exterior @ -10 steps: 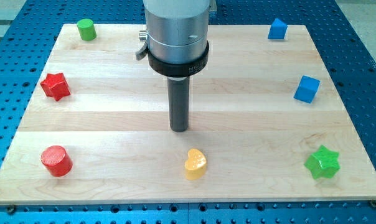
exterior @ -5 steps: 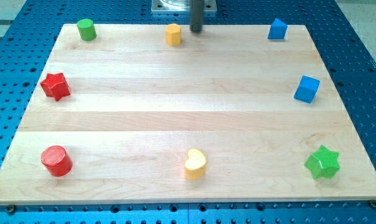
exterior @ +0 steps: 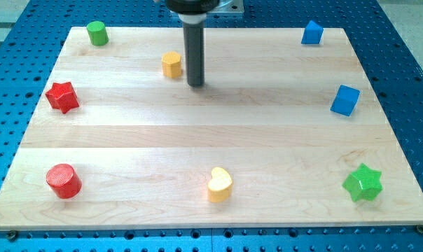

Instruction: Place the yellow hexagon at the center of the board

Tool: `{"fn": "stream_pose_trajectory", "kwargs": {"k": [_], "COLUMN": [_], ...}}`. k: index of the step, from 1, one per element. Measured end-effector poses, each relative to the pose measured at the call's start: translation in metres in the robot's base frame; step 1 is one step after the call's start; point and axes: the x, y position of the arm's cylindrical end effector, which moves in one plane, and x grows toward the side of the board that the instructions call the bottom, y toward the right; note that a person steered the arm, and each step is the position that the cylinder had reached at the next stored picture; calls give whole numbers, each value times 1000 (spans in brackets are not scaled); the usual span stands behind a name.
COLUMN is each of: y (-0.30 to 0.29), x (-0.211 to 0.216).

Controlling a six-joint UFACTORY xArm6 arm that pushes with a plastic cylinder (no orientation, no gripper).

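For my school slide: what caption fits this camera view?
My tip sits just right of the yellow hexagon near the board's top.

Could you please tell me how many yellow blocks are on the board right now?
2: the yellow hexagon sits near the view's top, just left of my tip; the yellow heart lies near the view's bottom centre. None seems hidden.

Your arm enters from the view's top as a straight dark rod, standing nearly upright. Only the rim of its wider black collar shows at the view's top edge. My tip (exterior: 196,84) rests on the wooden board (exterior: 211,140), above the board's middle and a little toward the view's left of it.
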Motion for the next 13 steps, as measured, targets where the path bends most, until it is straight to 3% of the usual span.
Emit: {"fn": "stream_pose_trajectory", "kwargs": {"k": [1,2,3,4,5,6,7,8,9,10,12,13], "y": [3,-43,-113,-80,-108,-190,-171,-82,-145,-55,12,48], "x": [-33,-62,-43,-25,-72,-100,-37,-33,-50,-82,20,-8]}}
